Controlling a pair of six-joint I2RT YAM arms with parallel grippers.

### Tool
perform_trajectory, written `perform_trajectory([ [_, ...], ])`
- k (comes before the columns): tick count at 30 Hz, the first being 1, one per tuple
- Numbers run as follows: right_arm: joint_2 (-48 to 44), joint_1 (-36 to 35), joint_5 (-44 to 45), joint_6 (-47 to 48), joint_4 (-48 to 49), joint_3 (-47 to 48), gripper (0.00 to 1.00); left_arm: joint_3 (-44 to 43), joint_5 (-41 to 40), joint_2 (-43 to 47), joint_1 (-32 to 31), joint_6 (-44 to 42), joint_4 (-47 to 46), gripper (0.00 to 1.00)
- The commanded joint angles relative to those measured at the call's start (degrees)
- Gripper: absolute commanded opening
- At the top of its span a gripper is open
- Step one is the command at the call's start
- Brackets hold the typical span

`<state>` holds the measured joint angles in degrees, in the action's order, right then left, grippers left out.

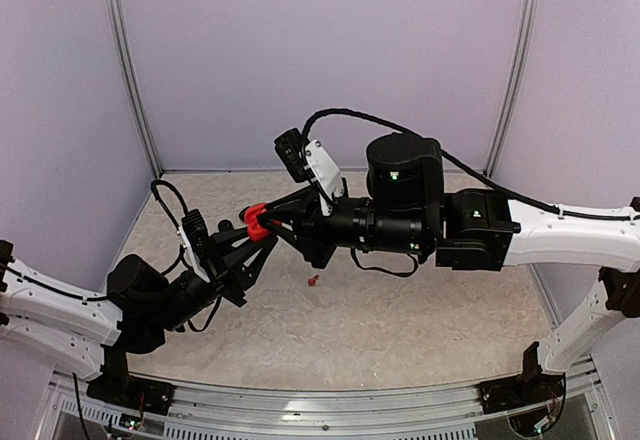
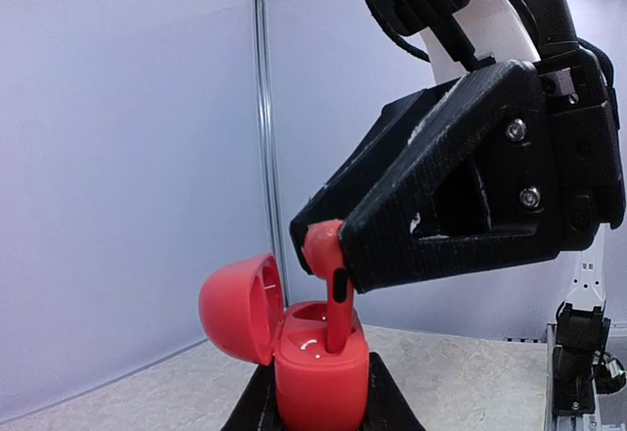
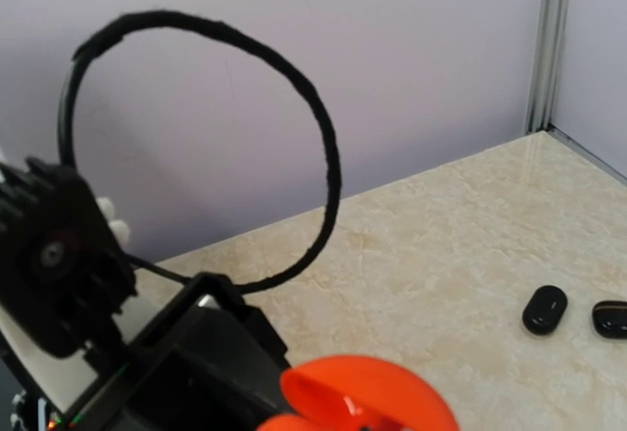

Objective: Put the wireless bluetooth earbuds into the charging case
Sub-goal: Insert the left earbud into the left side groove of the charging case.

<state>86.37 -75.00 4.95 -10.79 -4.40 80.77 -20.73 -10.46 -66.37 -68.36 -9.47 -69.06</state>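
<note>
Left fingers (image 2: 253, 409) sit closest to the lens at the bottom of the left wrist view, one on each side of the red case (image 2: 318, 377). They are clamped on its lower body and hold it upright above the table (image 2: 470, 377). Its lid (image 2: 238, 306) stands swung open to the left on its hinge, hollow side towards the case mouth. A red earbud (image 2: 338, 304) stands upright in that mouth, stem down in one well and head above the rim. The right gripper (image 2: 331, 245) comes in from the upper right, its fingers shut tight on the earbud's head.

From above, both arms meet over the middle of the table with the case between them. A small red piece (image 1: 313, 281), too small to name, lies on the table nearer the arm bases and a little right of the case.

In the right wrist view the lid's rim shows at the lower edge and a black cable (image 3: 333, 171) loops above it. Two small black oval pieces (image 3: 545, 310) lie near each other on the table at the right; whether they are cases or earbuds I cannot tell
</note>
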Motion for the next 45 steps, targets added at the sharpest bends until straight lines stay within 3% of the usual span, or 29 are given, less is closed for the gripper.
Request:
perform_trajectory([
  [1, -0.14, -0.63, 4.32, -2.57, -1.14, -1.14, 0.01, 0.52, -1.03, 0.41, -0.46, -0.56, -2.78, 0.00],
  [6, -0.34, -0.42, 6.27, -4.54, -1.78, -1.56, 0.03, 0.39, -0.98, 0.04, -0.48, -0.61, -3.68, 0.00],
  [9, 0.07, -0.41, 5.72, -4.82, -2.04, -1.51, 0.11, 0.18, -0.84, -0.24, -0.48, -0.63, -4.01, 0.00],
  [17, 0.38, -0.27, 6.36, -6.72, -3.10, -1.79, 0.14, 0.25, -0.69, -0.34, -0.38, -0.15, -5.44, 0.00],
  [26, -0.10, 0.00, 5.06, -6.28, -2.23, -2.29, 0.32, 0.34, 1.37, -0.37, 0.16, 1.19, -6.18, 0.00],
  [36, -6.26, 0.03, -3.91, 4.49, 1.46, -4.59, 0.54, 0.87, 7.45, 1.67, 2.45, 4.28, -1.76, 0.00],
  [42, -9.96, 0.43, -10.49, 13.18, -2.27, -4.12, 0.55, 0.51, 16.26, 4.27, 5.82, 6.99, 3.27, 0.00],
  [45, -11.26, 1.39, -11.75, 16.13, -5.88, -3.13, 0.50, -0.40, 22.94, 5.93, 7.30, 8.17, 7.36, 0.00],
])
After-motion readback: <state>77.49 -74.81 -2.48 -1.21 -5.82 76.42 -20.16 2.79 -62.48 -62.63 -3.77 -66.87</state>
